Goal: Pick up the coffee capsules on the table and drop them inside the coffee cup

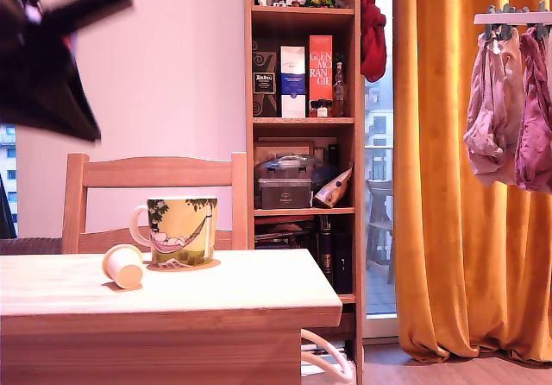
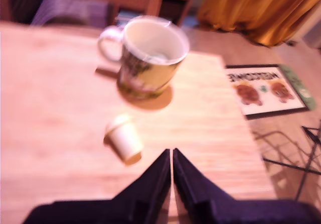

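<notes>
The coffee capsule [image 1: 123, 266] lies tipped on its side on the bench [image 1: 259, 294], in the lower left of the exterior view, just beside the coffee cup [image 1: 181, 230] and apart from it by a narrow gap. Its wide flat rim faces the exterior camera; in the wrist view the capsule [image 2: 124, 138] sits at centre frame with the rim toward the hand [image 2: 172, 158]. The cup stands upright directly on the bench, handle toward the exterior view's left, mouth open and unobstructed.

The hand has its two dark fingers pressed together with only a thin seam between them, holding nothing, and hangs above the bench short of the capsule. You will need to open it before descending.

Expect the capsule to be very light and thin-walled: it will likely skid or roll on the smooth wood if nudged, and may dent under a hard squeeze. Take it across the tapered body just behind the rim, where the rim can act as a stop against slipping. The wrist view is motion-blurred, so the capsule's exact tilt is uncertain; it appears to lie slightly diagonal to the fingers.
</notes>
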